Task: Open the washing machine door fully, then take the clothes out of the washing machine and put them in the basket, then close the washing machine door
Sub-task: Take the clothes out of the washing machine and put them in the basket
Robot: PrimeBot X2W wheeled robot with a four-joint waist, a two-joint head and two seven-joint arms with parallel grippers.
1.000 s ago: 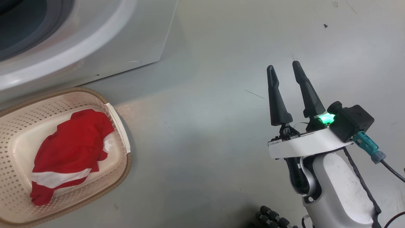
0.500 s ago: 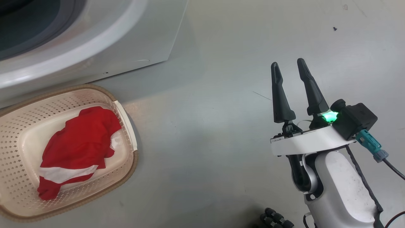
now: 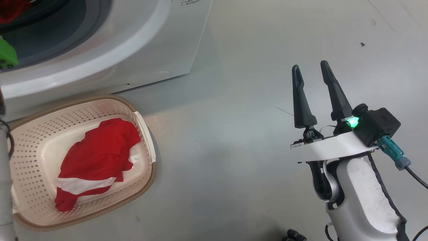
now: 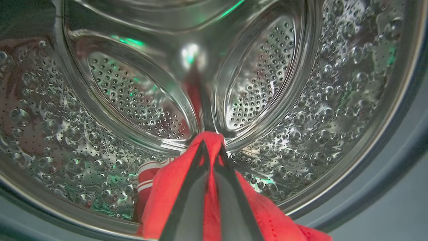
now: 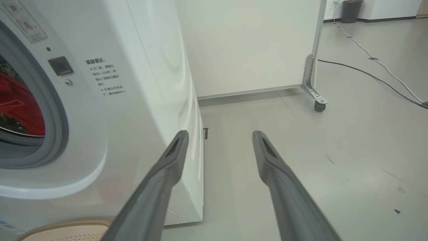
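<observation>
My left gripper [image 4: 211, 145] reaches inside the steel drum [image 4: 133, 100] of the washing machine [image 3: 133, 43] and is shut on a red garment [image 4: 174, 187] with white stripes, bunched around its fingers. A bit of red cloth [image 3: 11, 8] shows in the drum opening, as does red cloth [image 5: 16, 107] in the right wrist view. The cream basket [image 3: 143, 180] stands on the floor before the washer, with another red garment [image 3: 97, 157] with a white band in it. My right gripper [image 3: 310, 65] hangs open over bare floor to the right. The washing machine door is out of view.
A pale forearm [image 3: 4, 187] runs along the left edge beside the basket. The right gripper [image 5: 219, 134] points past the washer's corner [image 5: 197, 150] at a white panel on a caster [image 5: 320, 106]. Cables [image 5: 367, 73] cross the floor, where a small screw [image 3: 362, 44] also lies.
The head camera has moved, so the whole picture has slid right and down. Red cloth and the left arm's green band have come into view at the drum opening. The right gripper stays open.
</observation>
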